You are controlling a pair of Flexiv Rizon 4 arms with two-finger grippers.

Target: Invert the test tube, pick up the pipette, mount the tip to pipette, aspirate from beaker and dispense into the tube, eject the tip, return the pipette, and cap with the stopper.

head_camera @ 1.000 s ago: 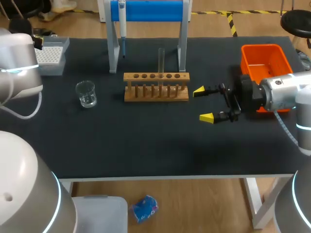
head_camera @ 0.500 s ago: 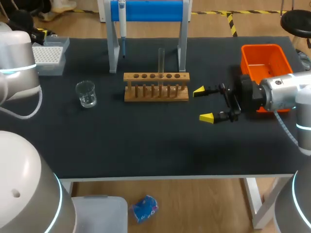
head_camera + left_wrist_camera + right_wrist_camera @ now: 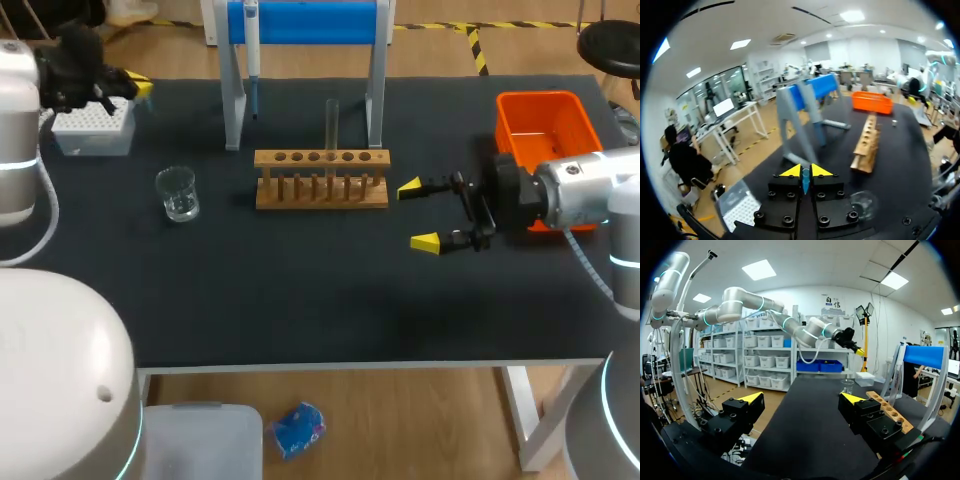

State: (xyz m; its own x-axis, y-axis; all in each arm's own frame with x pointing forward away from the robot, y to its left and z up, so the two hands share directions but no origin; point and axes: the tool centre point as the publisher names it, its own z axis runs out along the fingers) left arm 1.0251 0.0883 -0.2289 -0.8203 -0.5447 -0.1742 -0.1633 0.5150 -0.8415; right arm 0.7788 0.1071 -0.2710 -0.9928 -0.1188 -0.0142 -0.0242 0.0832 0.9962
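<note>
Nearest on the black table (image 3: 300, 320), right of middle: right gripper (image 3: 421, 214), pointing left along the tabletop, yellow tips spread wide. Near the right end of the rack, not touching it. From its own wrist, dark tabletop showing in the wide gap between the fingers.

Just beyond, mid-table: wooden rack (image 3: 321, 180), row of holes along its top. Test tube (image 3: 331, 122) upright in a hole near the rack's middle. Left of the rack and apart from it: glass beaker (image 3: 177, 193), upright on the table.

Behind the rack: stand (image 3: 305, 22) with a blue top bar and two pale legs. Pipette (image 3: 251, 60) hanging from the bar beside the left leg.

Far right: orange bin (image 3: 540, 125), partly hidden behind the right arm's wrist.

Far left corner: tip box (image 3: 95, 125), pale, top dotted with holes. Left gripper (image 3: 128, 84) at the box's far side; over it or just beside it, cannot tell. From its own wrist, tips drawn almost together, thin blue sliver (image 3: 805, 182) in the slit between them; what that is, not clear.
</note>
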